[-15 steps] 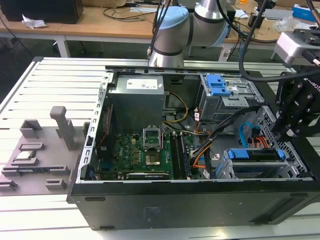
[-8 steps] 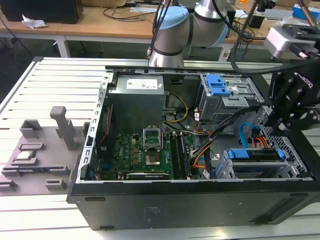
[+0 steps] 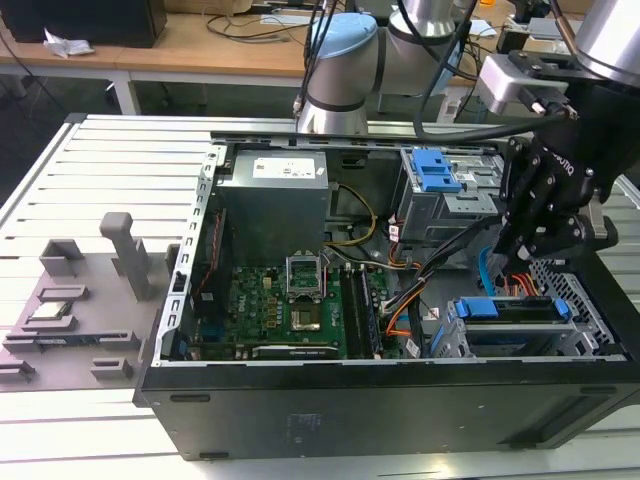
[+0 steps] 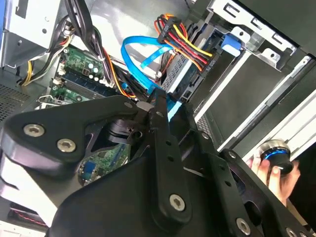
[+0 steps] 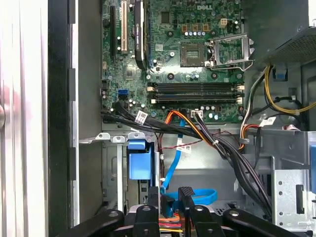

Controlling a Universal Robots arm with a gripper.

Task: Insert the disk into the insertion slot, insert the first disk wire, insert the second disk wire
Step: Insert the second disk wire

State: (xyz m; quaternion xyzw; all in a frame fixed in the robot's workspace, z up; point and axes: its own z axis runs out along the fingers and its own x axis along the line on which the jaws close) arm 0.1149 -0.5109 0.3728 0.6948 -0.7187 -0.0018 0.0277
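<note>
In the second wrist view the gripper [image 4: 157,101] loomed closest, its jaws standing apart near the disk wires [image 4: 143,38]. They held no plug to the back of the disk [image 4: 229,45] just beyond. In the first wrist view the light-blue wire ran from the motherboard [image 5: 197,74] down towards the jaws. In the exterior view the disk lay seated in the insertion slot [image 3: 590,320], its rear end facing the cables.

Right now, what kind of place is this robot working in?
Probably a robotics lab: a silver and pale-blue robot arm, an open black computer case on a grey slatted metal table, and wooden desks behind.
</note>
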